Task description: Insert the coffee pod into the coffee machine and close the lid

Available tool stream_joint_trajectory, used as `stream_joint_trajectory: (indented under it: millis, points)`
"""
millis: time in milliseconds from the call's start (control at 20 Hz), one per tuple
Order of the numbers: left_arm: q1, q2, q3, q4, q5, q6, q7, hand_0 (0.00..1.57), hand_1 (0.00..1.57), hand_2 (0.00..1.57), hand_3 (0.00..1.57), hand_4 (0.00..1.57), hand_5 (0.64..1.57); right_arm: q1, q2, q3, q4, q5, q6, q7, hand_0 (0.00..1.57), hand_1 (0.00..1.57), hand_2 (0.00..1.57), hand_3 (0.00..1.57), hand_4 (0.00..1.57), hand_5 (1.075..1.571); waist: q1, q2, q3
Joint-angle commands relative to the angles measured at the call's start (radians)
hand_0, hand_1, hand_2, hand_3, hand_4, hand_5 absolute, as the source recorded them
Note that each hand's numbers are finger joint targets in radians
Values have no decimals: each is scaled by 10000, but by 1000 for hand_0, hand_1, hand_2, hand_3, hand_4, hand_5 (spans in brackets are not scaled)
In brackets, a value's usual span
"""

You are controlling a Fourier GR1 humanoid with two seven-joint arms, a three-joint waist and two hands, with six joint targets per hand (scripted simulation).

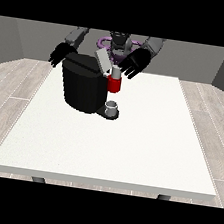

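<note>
1. Large white rectangular table point(129, 147) fills the middle of the frame, with grey wood-plank floor point(7, 84) either side and a grey wall behind.
2. Upper left of centre on the table stands the bulky black coffee machine point(82, 87), a rounded dark body with a red brewing head point(115, 84) sticking out on its right side.
3. The machine's grey flat lid point(103, 60) is tilted up, standing open above the head, leaning toward the upper left.
4. On top of the red head there's a small pale cylinder point(116, 73) — that looks like the coffee pod, sitting at the opening; how deep it sits I cannot tell.
5. Below the head, on the machine's dark round base, a small light grey cup point(112, 107) stands upright.
6. The black hand at the view's right point(135, 63) hangs just above and right of the pod, fingers spread wide and pointing down, nothing in them; whether it touches the pod or lid is unclear.
7. The black hand at the view's left point(61, 54) sits at the machine's upper left corner, fingers spread and relaxed, holding nothing.
8. The robot's grey torso point(119, 43) shows at the top centre, behind the machine.
</note>
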Motion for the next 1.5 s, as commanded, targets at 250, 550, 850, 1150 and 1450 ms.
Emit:
stream_joint_trajectory:
  millis: [250, 550, 850, 1150, 1450]
  points:
    - [-164, -120, -31, -20, -116, 37, -202, 1198, 1198, 1271, 1200, 505, 1571, -30, 208, -131, 11, -144, -101, -560, 0, 0, 0, 0, 525, 1571, 122, 246, 3]
    - [154, -59, -38, 252, -295, 238, -387, 1184, 1184, 1248, 1186, 488, 1571, 18, 109, 5, -334, 28, -196, -126, 0, 0, 0, 0, 448, 1571, 97, 305, 0]
    - [-57, -185, -148, 212, -473, 173, -26, 1230, 1230, 1274, 1180, 481, 1571, 190, 3, -254, 79, -201, 41, -595, 0, 0, 0, 0, 415, 1571, 46, 353, 3]
    - [-82, -791, -257, 139, -424, 32, 160, 1204, 1204, 1226, 1089, 463, 1571, -158, 187, -429, 308, -177, -447, -246, 0, 0, 0, 0, 418, 1571, 308, 107, 4]
    - [-411, 4, -170, 248, -661, -47, -96, 1105, 1105, 1151, 980, 413, 1571, -357, -104, -318, 166, -23, -238, -345, 0, 0, 0, 0, 401, 1571, 175, 588, 3]
